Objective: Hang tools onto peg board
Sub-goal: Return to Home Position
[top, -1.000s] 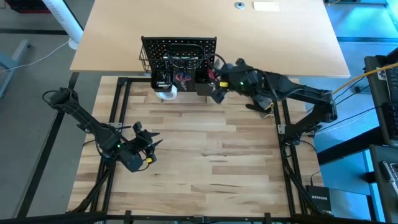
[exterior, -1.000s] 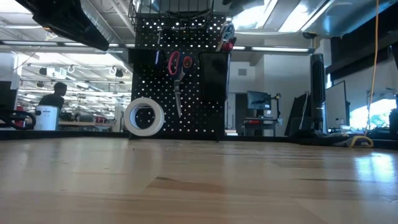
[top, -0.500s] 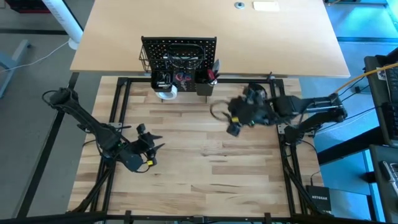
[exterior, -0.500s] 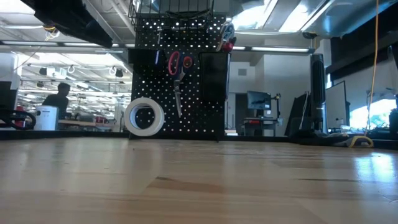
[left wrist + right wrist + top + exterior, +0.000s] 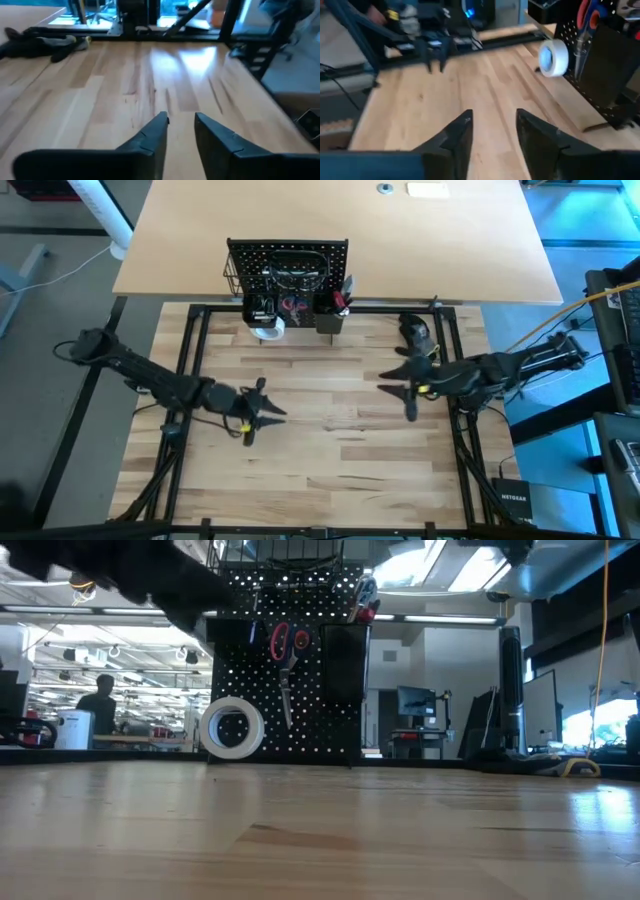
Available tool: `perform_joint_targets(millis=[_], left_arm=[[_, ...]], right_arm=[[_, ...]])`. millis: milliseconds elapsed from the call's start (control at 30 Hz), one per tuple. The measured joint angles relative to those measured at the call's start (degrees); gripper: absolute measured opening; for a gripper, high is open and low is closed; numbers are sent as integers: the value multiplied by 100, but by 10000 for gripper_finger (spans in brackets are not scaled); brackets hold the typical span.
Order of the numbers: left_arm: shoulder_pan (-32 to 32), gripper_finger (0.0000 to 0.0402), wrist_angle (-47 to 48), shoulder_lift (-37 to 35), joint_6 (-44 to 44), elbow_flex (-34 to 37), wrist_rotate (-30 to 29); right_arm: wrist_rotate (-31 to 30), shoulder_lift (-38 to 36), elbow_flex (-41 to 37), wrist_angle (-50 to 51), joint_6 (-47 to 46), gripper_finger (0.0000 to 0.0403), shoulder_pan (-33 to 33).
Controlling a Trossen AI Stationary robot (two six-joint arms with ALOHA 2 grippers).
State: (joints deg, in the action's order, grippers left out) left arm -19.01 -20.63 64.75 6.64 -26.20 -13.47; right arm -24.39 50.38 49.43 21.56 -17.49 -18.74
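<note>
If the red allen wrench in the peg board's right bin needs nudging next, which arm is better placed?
Right. The right gripper hovers open nearer the right bin and red allen wrench on the peg board; the left gripper, also open, sits farther off.

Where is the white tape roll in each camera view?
High view: white tape roll just in front of the peg board, towards its left end.
Low view: white tape roll left of centre, at the peg board's lower left.
Left wrist view: not in it.
Right wrist view: white tape roll upper right, beside the peg board.
Shared landmark: the peg board.
</note>
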Motion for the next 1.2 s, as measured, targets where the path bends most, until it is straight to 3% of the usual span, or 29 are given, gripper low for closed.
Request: perform_joint_targets(millis=[133, 333, 700, 867, 967, 1100, 1200], left_arm=[[614, 51, -406, -233, 48, 377, 679], [1002, 5, -802, -1016, 41, 962, 721], [1160, 1, -1288, -2836, 55, 2020, 505], [1161, 6, -1297, -3428, -38, 2402, 35], [1157, 6, -1277, -3636, -139, 2562, -121], [1159, 2, -959, -3779, -773, 2560, -363], [1156, 2, -954, -3781, -824, 2560, -365]], right_arm=[[69, -967, -801, -338, 87, 90, 0], [99, -2234, -1855, -542, 148, 9, 0], [316, -3493, -3510, -2013, 799, 5, 0], [1014, -3616, -4188, -3065, 1389, 11, 0], [502, -3618, -4447, -3319, 1471, 13, -2], [-540, -3588, -4506, -2841, 1491, 14, 0], [-580, -3589, -4507, -2953, 1427, 14, 1]])
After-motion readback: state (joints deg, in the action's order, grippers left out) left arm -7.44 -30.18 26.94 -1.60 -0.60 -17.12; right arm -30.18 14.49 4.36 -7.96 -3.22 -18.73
